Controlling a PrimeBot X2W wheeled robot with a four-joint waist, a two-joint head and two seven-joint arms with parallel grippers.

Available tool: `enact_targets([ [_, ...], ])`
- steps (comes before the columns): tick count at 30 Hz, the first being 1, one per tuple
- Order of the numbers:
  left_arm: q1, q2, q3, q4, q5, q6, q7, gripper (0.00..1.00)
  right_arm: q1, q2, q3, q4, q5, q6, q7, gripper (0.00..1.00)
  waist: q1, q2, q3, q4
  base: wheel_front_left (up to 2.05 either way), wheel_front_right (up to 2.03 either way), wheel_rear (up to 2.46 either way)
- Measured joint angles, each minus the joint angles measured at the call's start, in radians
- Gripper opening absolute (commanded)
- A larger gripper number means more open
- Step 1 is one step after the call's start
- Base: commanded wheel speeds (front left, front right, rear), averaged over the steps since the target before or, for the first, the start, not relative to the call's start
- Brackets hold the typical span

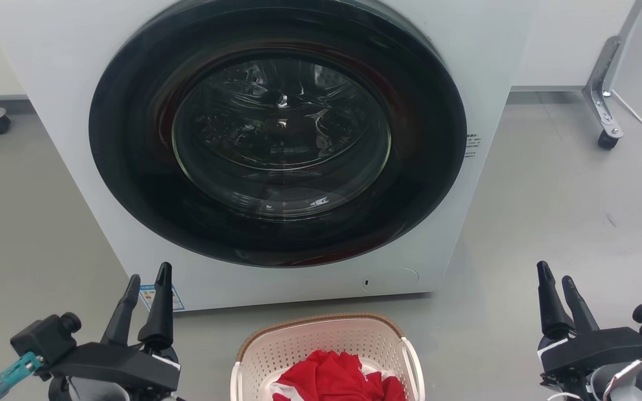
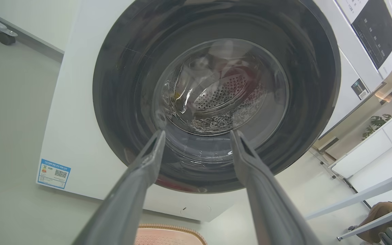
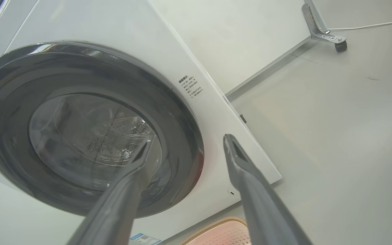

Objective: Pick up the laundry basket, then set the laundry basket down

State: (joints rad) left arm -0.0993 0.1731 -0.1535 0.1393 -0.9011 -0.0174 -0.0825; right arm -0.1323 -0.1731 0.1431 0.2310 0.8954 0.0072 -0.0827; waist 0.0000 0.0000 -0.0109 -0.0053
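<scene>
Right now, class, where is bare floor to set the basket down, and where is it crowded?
Bare floor lies right of the washer, toward the caster leg, and left of it. Crowded: the strip between washer and laundry basket.

Grey floor [image 1: 566, 195], white washer [image 1: 494, 67], wheeled metal frame leg [image 1: 602, 94], pale wall [image 1: 572, 39]

The head camera looked down from close range on the washer [image 1: 488, 72] and the laundry basket [image 1: 326, 340] at its foot; both wrist cameras, well above the floor [image 1: 566, 211], tilted somewhat down at the same door [image 1: 279, 133] and basket rim.
</scene>
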Motion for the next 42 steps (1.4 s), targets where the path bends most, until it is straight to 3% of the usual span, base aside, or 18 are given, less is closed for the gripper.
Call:
enact_targets([
  [15,0.0,0.03,-0.077,-0.028,0.217,0.04,-0.053,1.0,-0.001,-0.025,0.084,-0.011,-0.22,-0.039,-0.052,1.0,0.0,0.0,-0.002,0.002,0.0,0.0,0.0],
  [42,0.026,0.03,-0.128,-0.015,0.475,0.116,-0.086,1.0,-0.001,-0.037,0.179,0.038,-0.526,-0.105,-0.145,1.0,0.0,0.0,-0.004,0.001,0.0,0.0,0.0],
])
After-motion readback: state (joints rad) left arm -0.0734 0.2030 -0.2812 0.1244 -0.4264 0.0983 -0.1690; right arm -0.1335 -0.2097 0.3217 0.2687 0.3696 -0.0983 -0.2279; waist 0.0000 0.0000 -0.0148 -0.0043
